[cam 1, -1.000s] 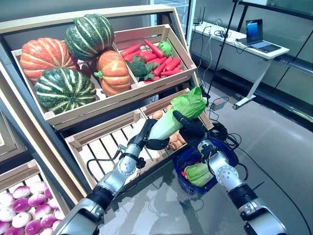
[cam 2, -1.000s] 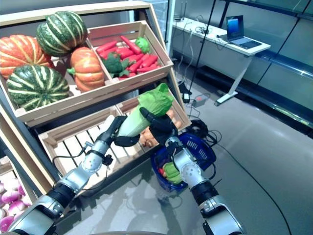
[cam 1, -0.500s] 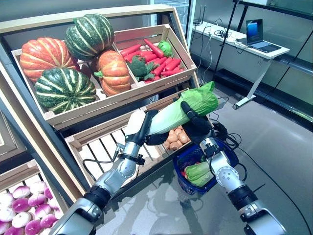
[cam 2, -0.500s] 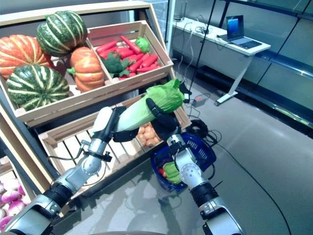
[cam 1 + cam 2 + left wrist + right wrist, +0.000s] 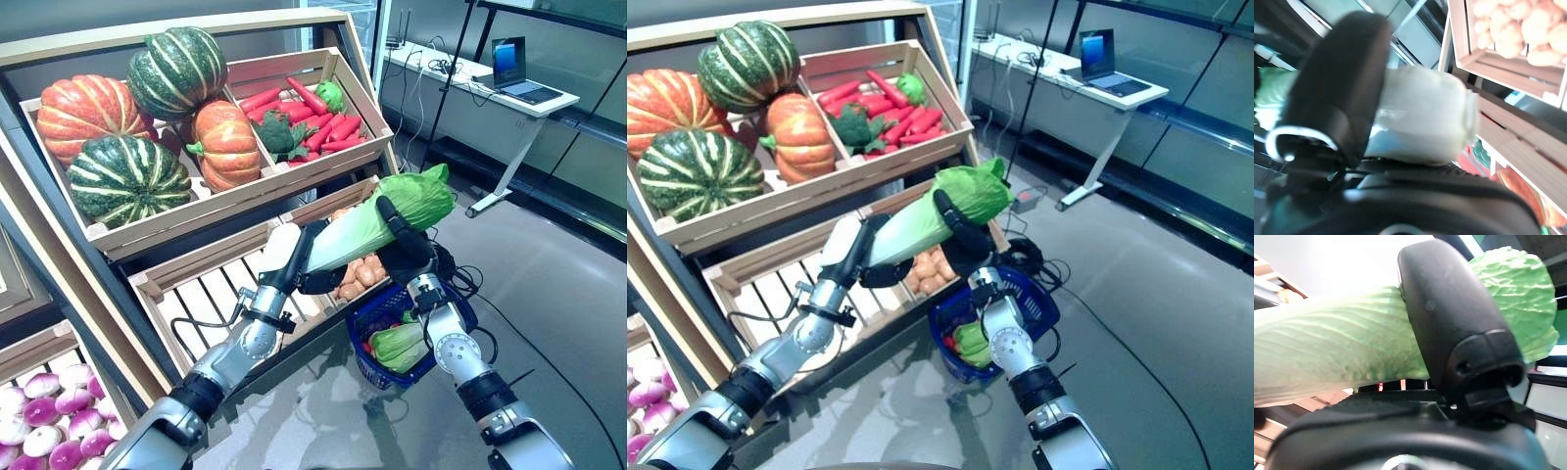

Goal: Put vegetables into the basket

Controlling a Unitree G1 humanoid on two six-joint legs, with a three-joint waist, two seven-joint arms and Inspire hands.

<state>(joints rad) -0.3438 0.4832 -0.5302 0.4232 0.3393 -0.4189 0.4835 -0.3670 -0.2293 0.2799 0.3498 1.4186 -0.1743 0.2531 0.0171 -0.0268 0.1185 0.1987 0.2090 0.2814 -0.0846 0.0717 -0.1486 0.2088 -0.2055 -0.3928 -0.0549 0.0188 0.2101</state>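
Both hands clasp one long cabbage (image 5: 377, 220), lifted over the basket.

Your right hand (image 5: 404, 257) wraps the leafy end, your left hand (image 5: 312, 276) the pale stalk end. Below sits the blue basket (image 5: 455, 318) on the floor, greens (image 5: 397, 345) already inside, hard against the lower crate (image 5: 186, 264) holding potatoes (image 5: 358, 276). Farther up, pumpkins (image 5: 127, 176) and red peppers (image 5: 328, 127) fill the top crate. Open floor lies to your right, toward the desk (image 5: 490, 93).

No text, label, number or sign can be read anywhere here.
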